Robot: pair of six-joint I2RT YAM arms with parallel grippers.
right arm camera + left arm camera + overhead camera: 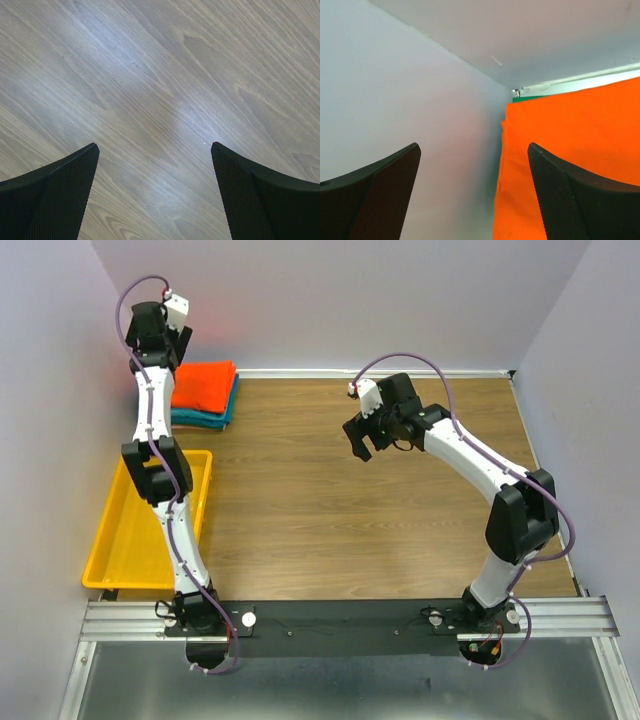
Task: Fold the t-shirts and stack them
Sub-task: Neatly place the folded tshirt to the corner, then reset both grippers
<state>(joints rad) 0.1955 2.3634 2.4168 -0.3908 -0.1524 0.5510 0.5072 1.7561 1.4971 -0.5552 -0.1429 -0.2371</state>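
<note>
Orange-red t-shirt point(203, 385): folded, atop teal t-shirt point(206, 421), far-left corner of table point(330, 500), by wall. Yellow tray point(118, 540): nearer, partly behind left arm. Left gripper point(472, 150): jaws wide, empty, at the stack's edge. Right gripper point(155, 147): jaws wide, empty, over wood.

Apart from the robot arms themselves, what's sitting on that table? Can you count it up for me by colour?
Orange-red t-shirt: 1, folded, on top of the stack
Teal t-shirt: 1, folded, underneath it
Yellow tray: 1, at the left edge
Total: 3
</note>
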